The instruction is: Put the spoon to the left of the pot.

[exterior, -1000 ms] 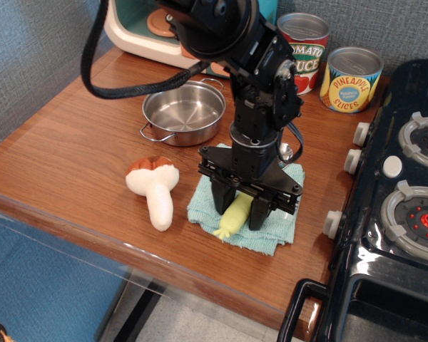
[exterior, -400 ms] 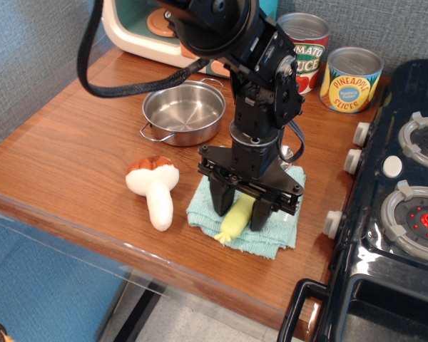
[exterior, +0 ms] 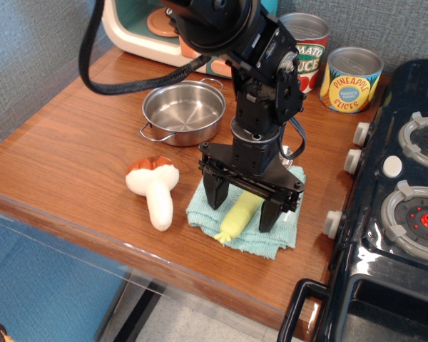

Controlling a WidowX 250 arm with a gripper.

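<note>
The gripper [exterior: 242, 203] hangs over the teal cloth [exterior: 282, 231] with its two dark fingers [exterior: 215, 192] spread apart, one on each side of the spoon [exterior: 239, 217]. The spoon's pale yellow handle lies on the cloth between the fingers, its knobbed tip pointing out below them toward the table edge; its metal bowl is hidden behind the wrist, so how it sits cannot be told. The fingers do not appear to press the handle, so the spoon looks ungrasped. The pot [exterior: 184, 112] stands up and to the left of the gripper, well apart, with the plush mushroom [exterior: 154, 187] just left of the fingers. The main risk, as I judge it, is a poor grip: the handle is thick, smooth and tapered, so a close near the thin end could squeeze it out or let it pivot. The fingertips sit low enough that they may pinch the soft cloth too and drag it along. On the way left, the mushroom lies close to the path and could be knocked, and a low carry might clip the pot's rim or near loop handle.
</note>
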